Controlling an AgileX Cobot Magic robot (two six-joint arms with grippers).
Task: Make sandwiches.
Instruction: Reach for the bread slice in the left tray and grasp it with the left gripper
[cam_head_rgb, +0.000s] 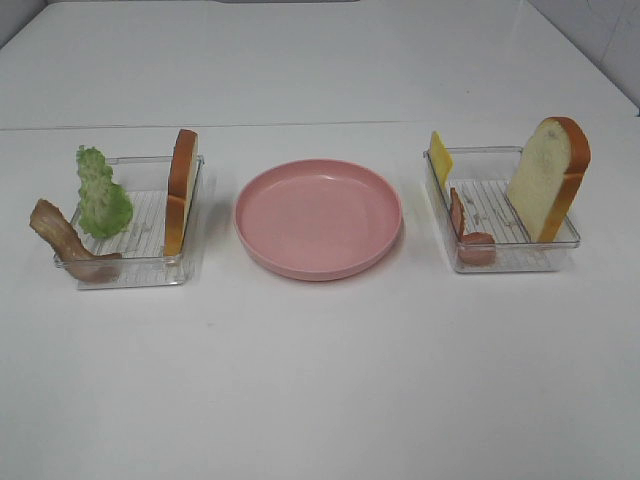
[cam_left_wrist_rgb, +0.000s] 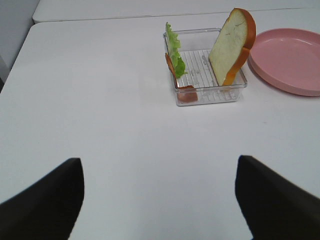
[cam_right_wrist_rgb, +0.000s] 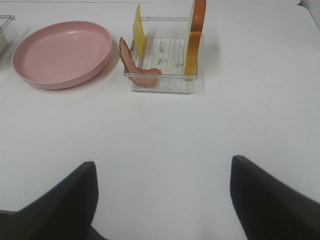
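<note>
Wrist views alone show left gripper (cam_left_wrist_rgb: 161, 200), right gripper (cam_right_wrist_rgb: 163, 200), apparently spread.

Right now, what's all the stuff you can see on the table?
Trays: 2, clear, either side of the plate.
Plate: 1, pink, middle.
Bread slices: 2, white with orange-brown crust, one standing in each tray.
Bacon strips: 2, reddish-brown, one in each tray.
Lettuce leaf: 1, green, left tray.
Cheese slice: 1, yellow, right tray.
Table: 1, white, under everything.
Left gripper: 1, black, open, holding nothing.
Right gripper: 1, black, open, holding nothing.
</note>
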